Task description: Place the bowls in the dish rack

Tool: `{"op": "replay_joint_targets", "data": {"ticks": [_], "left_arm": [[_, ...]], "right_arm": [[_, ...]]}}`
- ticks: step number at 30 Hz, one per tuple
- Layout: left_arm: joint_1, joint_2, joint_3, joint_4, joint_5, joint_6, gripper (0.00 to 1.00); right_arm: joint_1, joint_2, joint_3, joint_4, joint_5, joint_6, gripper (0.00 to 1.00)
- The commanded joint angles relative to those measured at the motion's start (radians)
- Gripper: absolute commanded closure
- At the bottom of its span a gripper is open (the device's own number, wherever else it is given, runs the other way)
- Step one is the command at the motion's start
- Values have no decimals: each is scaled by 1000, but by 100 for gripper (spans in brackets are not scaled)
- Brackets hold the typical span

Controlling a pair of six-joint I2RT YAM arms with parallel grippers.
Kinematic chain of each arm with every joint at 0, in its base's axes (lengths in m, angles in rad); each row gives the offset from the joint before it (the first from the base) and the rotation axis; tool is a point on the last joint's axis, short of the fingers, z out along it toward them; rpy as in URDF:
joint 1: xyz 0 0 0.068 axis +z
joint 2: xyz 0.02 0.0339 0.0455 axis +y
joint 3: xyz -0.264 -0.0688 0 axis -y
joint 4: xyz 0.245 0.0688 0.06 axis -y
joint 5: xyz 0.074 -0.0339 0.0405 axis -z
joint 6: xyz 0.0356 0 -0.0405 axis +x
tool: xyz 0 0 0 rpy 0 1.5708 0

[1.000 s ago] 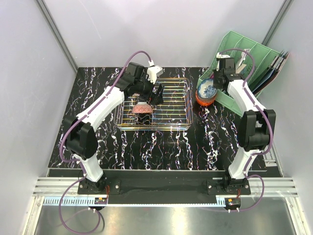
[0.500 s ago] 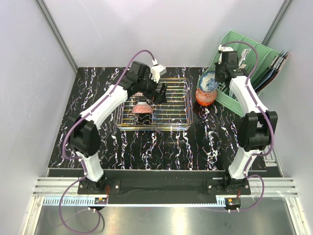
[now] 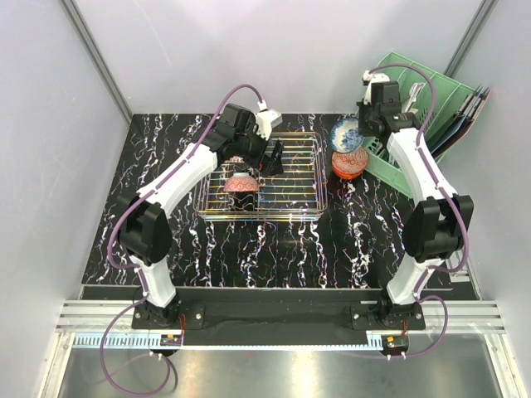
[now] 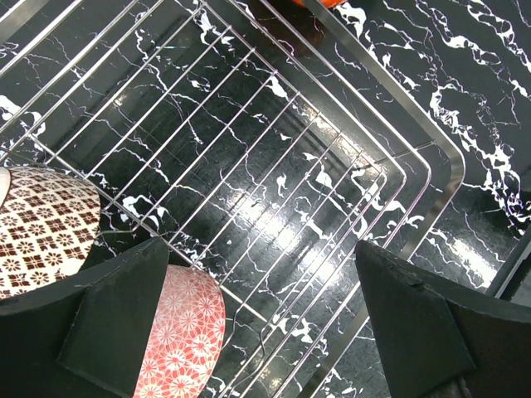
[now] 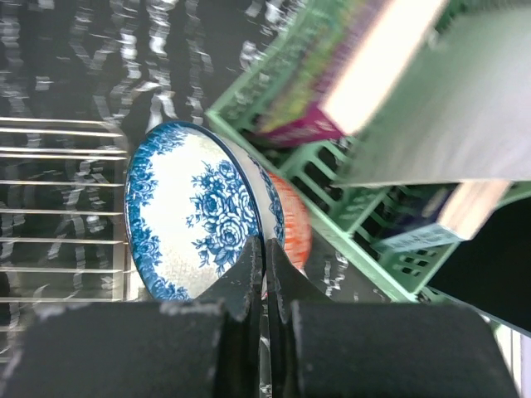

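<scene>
The left arm reaches forward and bends down over the rack (image 3: pixel 307 209), its left hand (image 4: pixel 259 249) released, fingers spread wide above the wires. Below it, two bowls lie in the rack's left part: a pink bowl (image 4: pixel 187 332) and, just beside it, a brown-red bowl (image 4: pixel 41 232). The right arm stretches far out to the desk's (image 3: pixel 290 249) back right, next to the green organiser (image 3: pixel 415 91). Its right hand (image 5: pixel 264 269) is clenched on the rim of a blue bowl (image 5: pixel 199 215), which is tilted on edge just above an orange bowl (image 3: pixel 348 164) that stands on the desk, right of the rack.
</scene>
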State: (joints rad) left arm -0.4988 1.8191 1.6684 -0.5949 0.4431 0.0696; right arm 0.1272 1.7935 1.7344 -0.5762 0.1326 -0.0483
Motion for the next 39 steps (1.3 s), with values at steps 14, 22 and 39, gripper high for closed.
{"op": "replay_joint_targets", "data": {"ticks": [14,22,39], "left_arm": [[34,20,-22,302,-44,-181,1],[43,95,8,357,-44,-257,2],[42,128,19,422,32,-326,25]], "right_arm": [[221,-152,37,32,-71,-7,100],[275,-154,-13,32,-128,5,100],[336,-137,-19,35,-157,8,100]]}}
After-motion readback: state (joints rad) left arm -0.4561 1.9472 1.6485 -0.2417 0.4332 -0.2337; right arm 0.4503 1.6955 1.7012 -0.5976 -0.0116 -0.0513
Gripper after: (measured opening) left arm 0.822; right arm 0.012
